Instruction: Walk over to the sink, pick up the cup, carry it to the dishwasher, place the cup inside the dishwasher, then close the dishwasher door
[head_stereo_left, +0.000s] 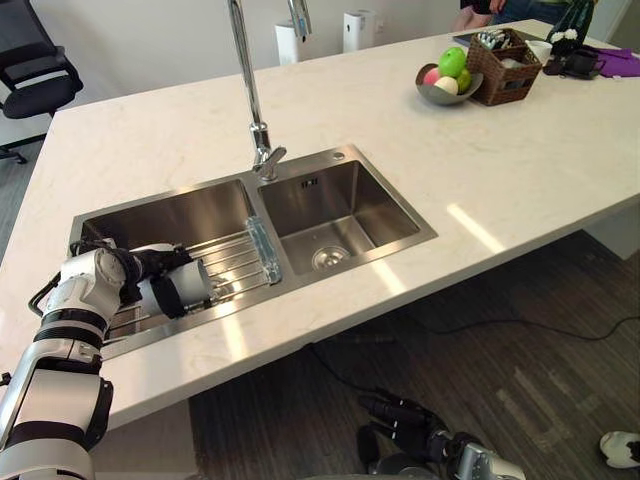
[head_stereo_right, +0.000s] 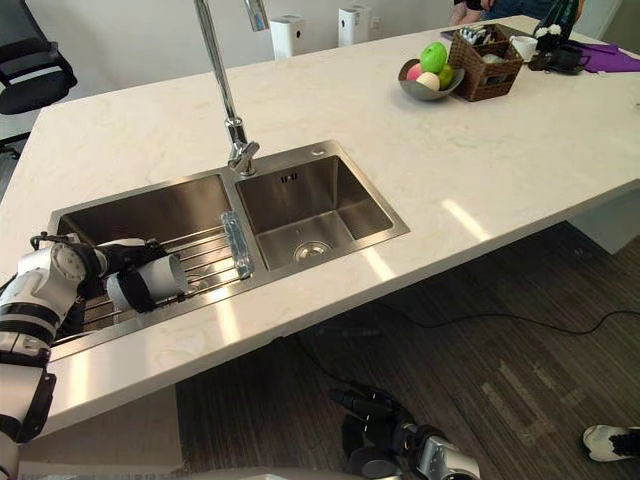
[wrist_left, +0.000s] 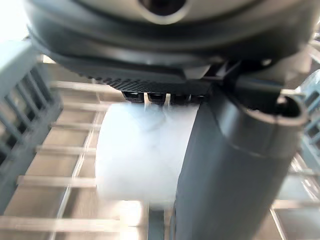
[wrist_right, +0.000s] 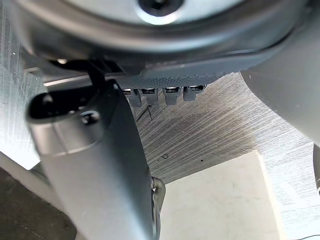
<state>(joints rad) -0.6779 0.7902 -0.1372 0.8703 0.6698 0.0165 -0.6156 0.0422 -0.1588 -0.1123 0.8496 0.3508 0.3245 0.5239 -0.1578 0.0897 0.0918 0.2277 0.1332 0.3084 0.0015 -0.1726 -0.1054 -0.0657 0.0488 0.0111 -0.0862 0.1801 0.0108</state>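
Note:
The white cup (head_stereo_left: 192, 283) lies on its side on a wire rack (head_stereo_left: 232, 262) over the left basin of the steel double sink (head_stereo_left: 340, 205). My left hand (head_stereo_left: 150, 268) reaches into that basin from the left. Its dark fingers are closing round the cup's body. In the left wrist view the cup (wrist_left: 140, 150) shows pale past the palm, with the thumb (wrist_left: 235, 165) laid across its side and the rack's bars beneath. My right hand (head_stereo_left: 415, 420) hangs low beside the counter, above the dark floor, with its fingers relaxed and holding nothing.
A tall faucet (head_stereo_left: 255, 110) rises behind the sink's divider. A fruit bowl (head_stereo_left: 447, 78) and a wicker basket (head_stereo_left: 503, 65) stand at the counter's far right, by a person (head_stereo_left: 500, 10). An office chair (head_stereo_left: 35, 75) is at the far left. A shoe (head_stereo_left: 620, 447) is on the floor.

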